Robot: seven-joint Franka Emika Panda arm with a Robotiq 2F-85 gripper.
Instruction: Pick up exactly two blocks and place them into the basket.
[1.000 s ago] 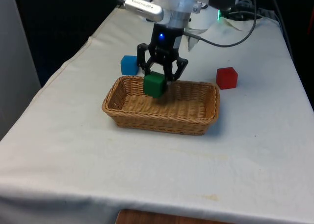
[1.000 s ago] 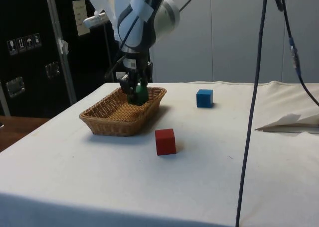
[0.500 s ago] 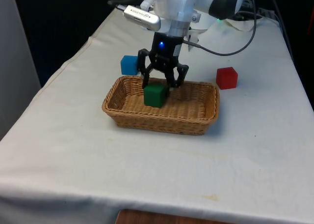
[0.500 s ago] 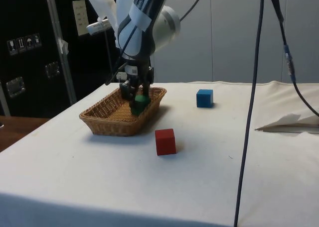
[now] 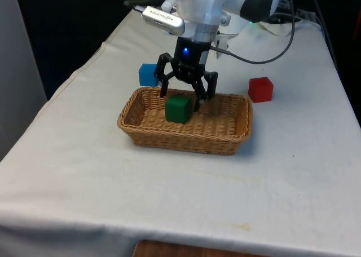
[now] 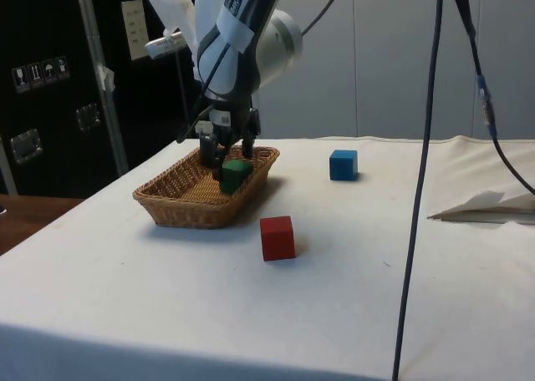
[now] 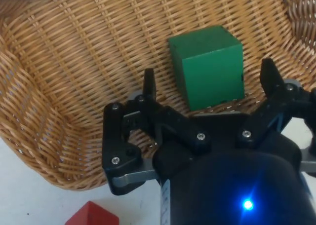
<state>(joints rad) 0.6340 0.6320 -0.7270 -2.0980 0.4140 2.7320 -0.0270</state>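
green block (image 5: 179, 109) sits loose in the basket (image 5: 148, 133) with the gripper (image 5: 186, 96) spread wide around it, red block (image 5: 260, 89) and blue block (image 5: 148, 74) out on the cloth.

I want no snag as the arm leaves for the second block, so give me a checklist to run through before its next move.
1. Green block resting in the basket: ok.
2. Gripper open and clear of the green block: ok, fingers spread wide on either side of it.
3. Count in the basket is one of two: ok, one more needed.
4. Red block free on the cloth beside the basket: ok.
5. Blue block free on the cloth behind the basket: ok.
6. Lift path over the basket rim: cannot tell.
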